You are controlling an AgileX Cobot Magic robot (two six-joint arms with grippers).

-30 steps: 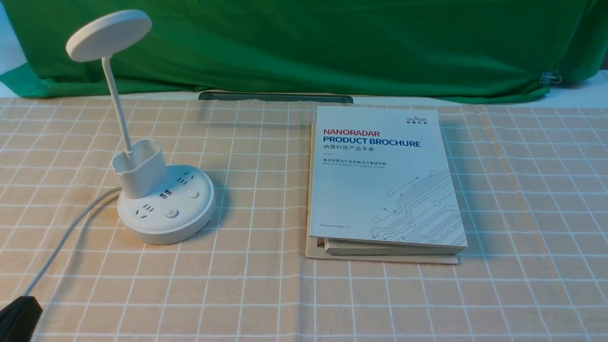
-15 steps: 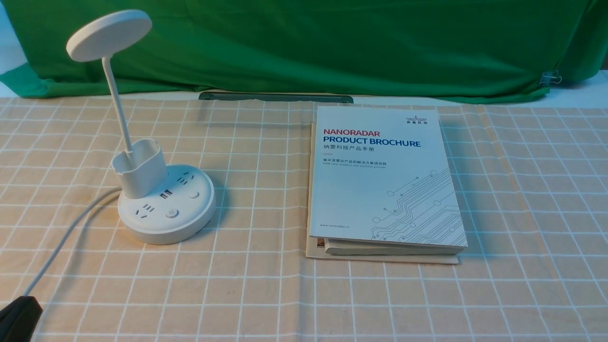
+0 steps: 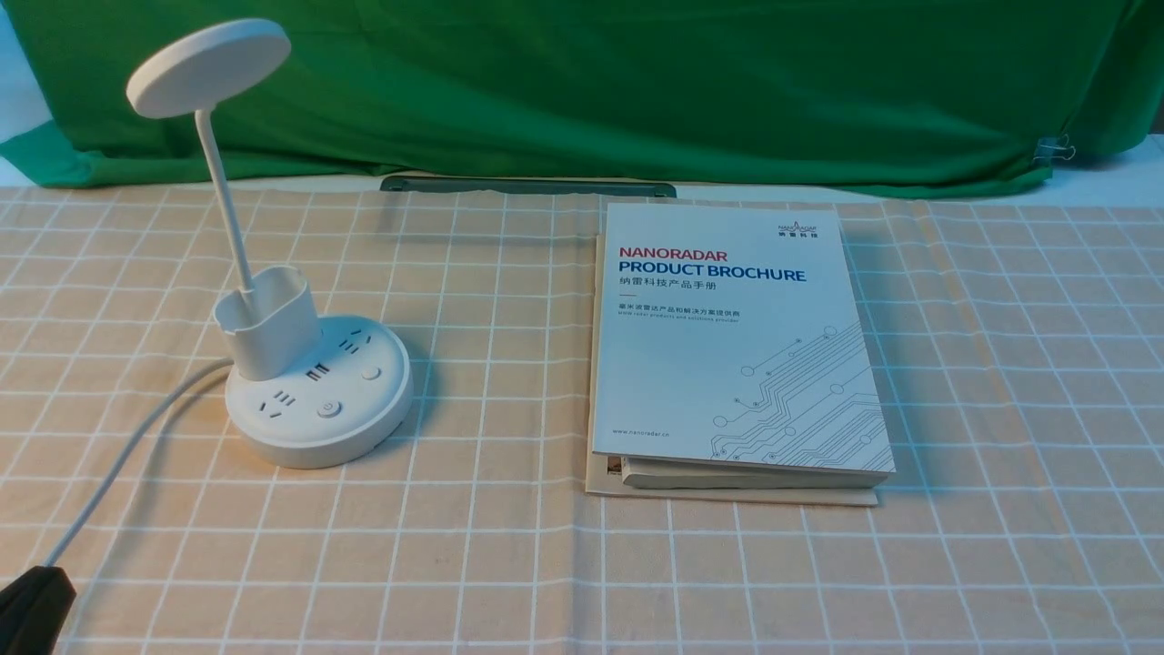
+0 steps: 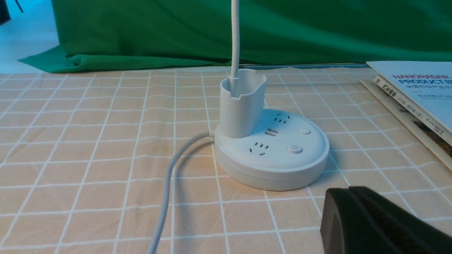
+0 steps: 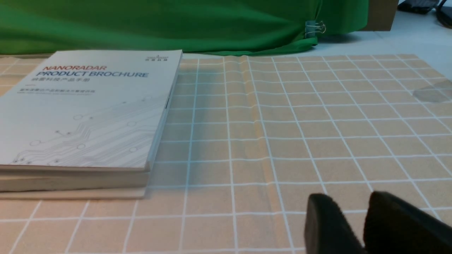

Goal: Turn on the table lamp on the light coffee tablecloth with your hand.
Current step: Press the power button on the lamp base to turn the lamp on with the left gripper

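Right tool [image 5: 356, 201] open, grid tablecloth [image 3: 491, 564], green backdrop cloth [image 3: 637, 91] behind

The table [image 3: 1105, 191] is draped in a tan gridded cloth [image 3: 491, 564]; on that cloth stand the white lamp [image 3: 318, 400], its cord [image 3: 127, 455] trailing, and a stack of books [image 3: 737, 337].

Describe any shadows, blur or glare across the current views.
Front view: soft bluish shadow beside the lamp base and the brochure; both sharp. Left wrist view: cord shadow visible. Right wrist view: gripper blurred, brochure's fine print washed out.
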